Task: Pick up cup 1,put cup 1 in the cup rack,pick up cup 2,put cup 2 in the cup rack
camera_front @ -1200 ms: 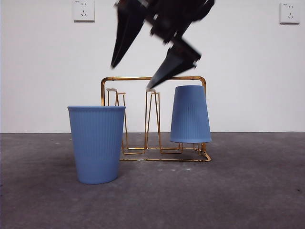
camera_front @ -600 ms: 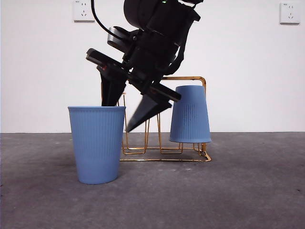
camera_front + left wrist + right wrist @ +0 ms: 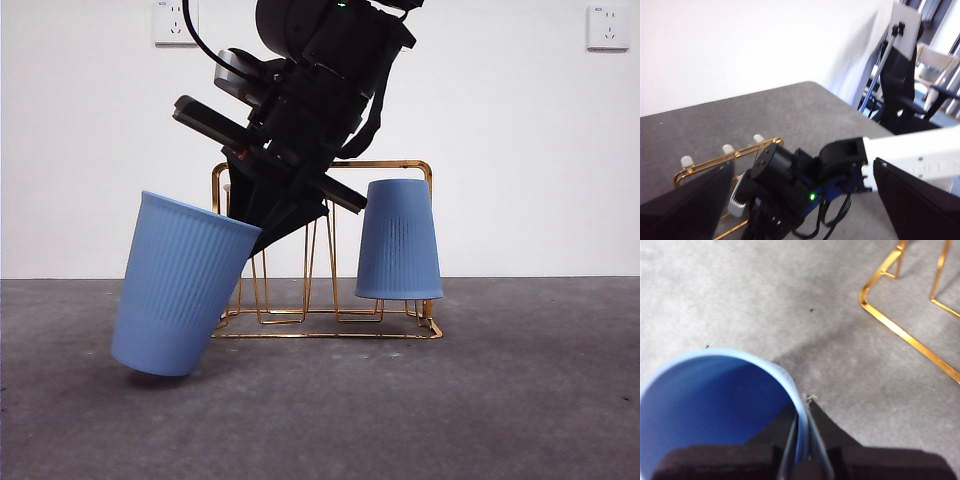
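Note:
A blue ribbed cup [image 3: 180, 290] hangs tilted at the left, its base just off the grey table. My right gripper [image 3: 258, 232] comes down from above and is shut on its rim, one finger inside and one outside. The right wrist view looks into the same cup [image 3: 715, 400], with the gripper [image 3: 802, 412] pinching the rim. A second blue cup [image 3: 400, 240] sits upside down on the right side of the gold cup rack [image 3: 325, 165]. My left gripper [image 3: 802, 167] is open, high above the cup rack [image 3: 725, 157] and the right arm.
The rack's wire base [image 3: 905, 332] lies on the table just beside the held cup. Bare pegs [image 3: 320, 255] stand in the rack's middle and left. A white wall with sockets [image 3: 175, 22] is behind.
The right gripper came down over the upright cup's rim and shut on it. The cup has since tipped and risen slightly, shifting left.

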